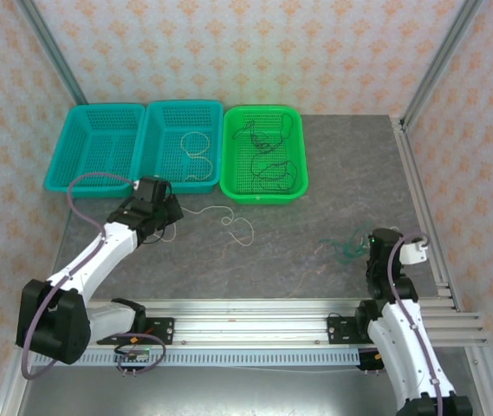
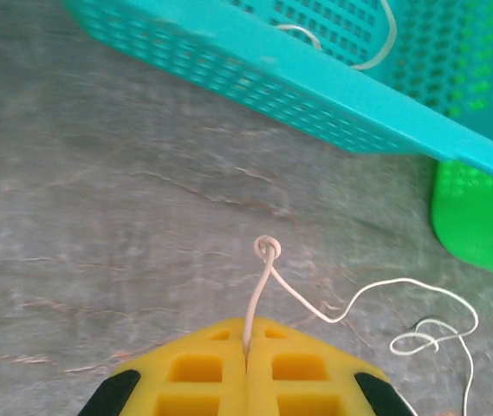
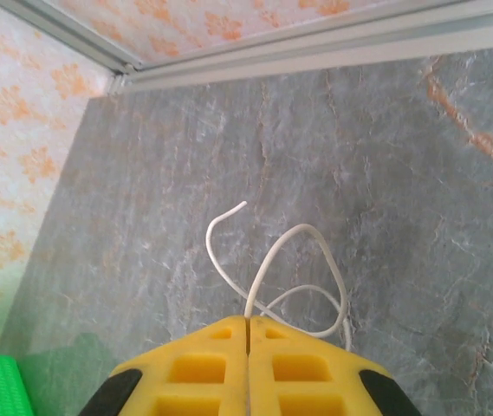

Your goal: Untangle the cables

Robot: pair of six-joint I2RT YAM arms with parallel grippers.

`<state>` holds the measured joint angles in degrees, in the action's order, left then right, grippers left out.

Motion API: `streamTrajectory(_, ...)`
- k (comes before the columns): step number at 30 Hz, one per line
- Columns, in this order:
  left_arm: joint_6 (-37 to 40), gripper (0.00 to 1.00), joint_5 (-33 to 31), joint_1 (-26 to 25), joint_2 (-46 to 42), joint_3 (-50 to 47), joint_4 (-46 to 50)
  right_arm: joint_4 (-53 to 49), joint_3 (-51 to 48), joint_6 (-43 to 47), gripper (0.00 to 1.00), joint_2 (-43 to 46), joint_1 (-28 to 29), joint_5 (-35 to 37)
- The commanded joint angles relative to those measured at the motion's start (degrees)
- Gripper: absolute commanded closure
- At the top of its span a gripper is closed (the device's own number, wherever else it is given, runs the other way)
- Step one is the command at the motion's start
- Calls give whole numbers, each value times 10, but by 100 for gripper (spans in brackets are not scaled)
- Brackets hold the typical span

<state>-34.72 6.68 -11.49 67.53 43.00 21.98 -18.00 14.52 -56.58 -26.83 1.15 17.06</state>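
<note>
White cable (image 2: pixel 267 250) is what the left pincer (image 2: pixel 246 338) has clamped, its yellow pads pressed together on the strand just below a small knot. I reckon the grip sits there so the cable can be lifted and moved. That cable lies on the grey counter (image 1: pixel 350 173) just in front of the green basket (image 1: pixel 263 197), its loose loops trailing along that basket's near edge. The right pincer (image 3: pixel 246 325), well to the right of the green basket, is likewise pinched together on a pale strand (image 3: pixel 302 228) that curls ahead of it. A green-teal cable (image 1: pixel 343 249) lies close by. Black cables (image 1: pixel 268 165) rest inside the green basket, seemingly sorted by colour. No brand, label or writing is legible anywhere.
</note>
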Motion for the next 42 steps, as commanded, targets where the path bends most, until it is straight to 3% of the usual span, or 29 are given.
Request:
streamTrajectory(1, -21, 100, 43, 15, -31, -20, -9, 65, 1, 61, 100, -4, -2, -52)
streamTrajectory(4, -14, 100, 154, 11, -62, -40, -94, 187, -12, 124, 100, -59, -2, -216)
streamTrajectory(7, 18, 100, 172, -15, -98, -27, -111, 254, -11, 146, 100, -135, 10, -324)
streamTrajectory(9, 38, 100, 173, -45, -120, -10, -115, 279, -3, 166, 100, -186, 43, -351)
streamTrajectory(14, 97, 100, 140, -107, -152, 53, -121, 284, 29, 203, 100, -289, 118, -348)
streamTrajectory(20, 124, 100, 143, -107, -133, 155, -203, 315, 37, 181, 100, -335, 128, -343)
streamTrajectory(25, 188, 100, 68, -106, -59, 317, -150, 305, 36, 183, 100, -327, 128, -338)
streamTrajectory(29, 238, 100, 28, -79, 10, 428, -144, 300, 31, 183, 100, -317, 129, -333)
streamTrajectory(32, 238, 100, 36, -42, 70, 487, -172, 289, 35, 183, 100, -307, 129, -341)
streamTrajectory(37, 267, 100, 24, 9, 195, 600, -128, 240, 37, 206, 100, -255, 129, -332)
streamTrajectory(42, 244, 100, 50, 61, 287, 641, -114, 192, 35, 226, 100, -195, 129, -317)
